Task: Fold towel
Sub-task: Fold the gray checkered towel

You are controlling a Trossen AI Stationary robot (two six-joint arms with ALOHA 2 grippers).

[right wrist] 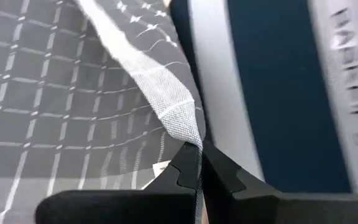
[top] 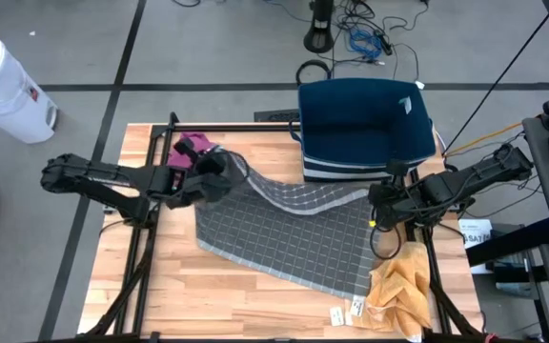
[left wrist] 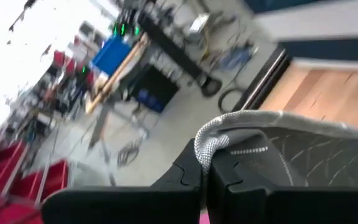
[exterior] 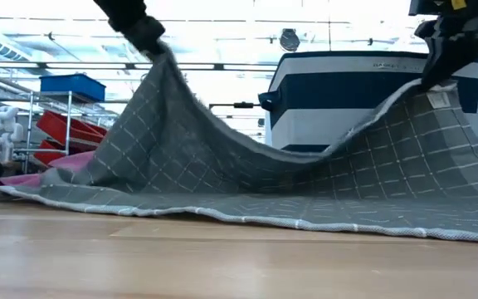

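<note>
Left pincer (top: 225,170) pinched one far corner of the grey checked towel (top: 289,233), right pincer (top: 377,205) clamped the other (both lifted), long edge sagging across the tabletop (top: 174,291) between them, near edge resting flat; both arms reached inward from opposite sides.

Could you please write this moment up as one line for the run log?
left gripper: shut on grey towel corner, lifted | right gripper: shut on opposite corner, lifted | towel middle sags, near edge on table | fold not yet made
</note>
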